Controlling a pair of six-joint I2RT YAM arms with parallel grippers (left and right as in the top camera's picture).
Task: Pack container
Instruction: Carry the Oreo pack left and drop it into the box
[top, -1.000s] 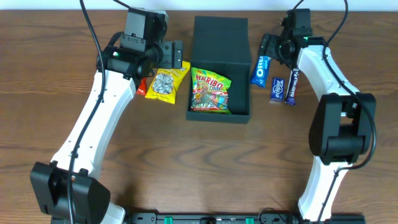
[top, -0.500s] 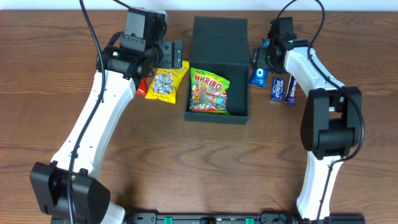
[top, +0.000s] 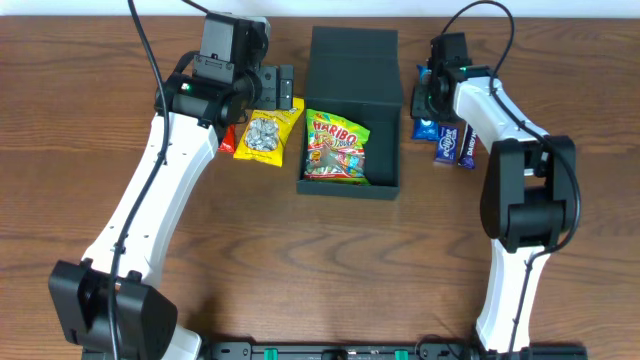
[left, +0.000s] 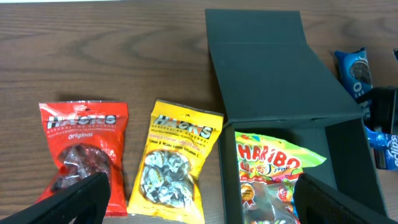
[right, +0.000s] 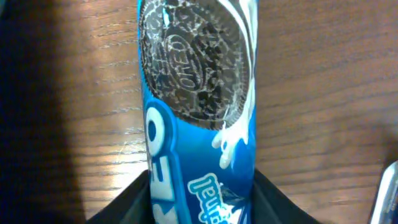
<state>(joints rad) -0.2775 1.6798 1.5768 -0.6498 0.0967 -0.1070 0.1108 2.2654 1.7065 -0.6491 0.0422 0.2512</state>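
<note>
Overhead: the container (top: 355, 70), a matte dark box with plain walls, lies open mid-table on the wood-grain table (top: 300, 250), its flap lid laid back flat. Inside is a glossy bag (top: 337, 148) printed "HARIBO". Left of the box lie a yellow packet (top: 268, 133) and a red packet (top: 228, 138), half hidden by the arm. The left gripper (top: 272, 88) hangs above them. The right gripper (top: 430, 100) is over a blue packet (top: 424, 127) just right of the box, with two dark blue bars (top: 456, 143) beside it.

Left wrist: both packets read "HACKS", the red one (left: 84, 149) also "original", the yellow (left: 177, 158) with a clear window showing wrapped sweets. The fingers (left: 74, 202) are spread wide, holding nothing.

Right wrist: the blue packet (right: 199, 112) reads "OREO" and shows an embossed biscuit. Dark fingers (right: 124, 199) flank it against both edges; I cannot tell if they press
</note>
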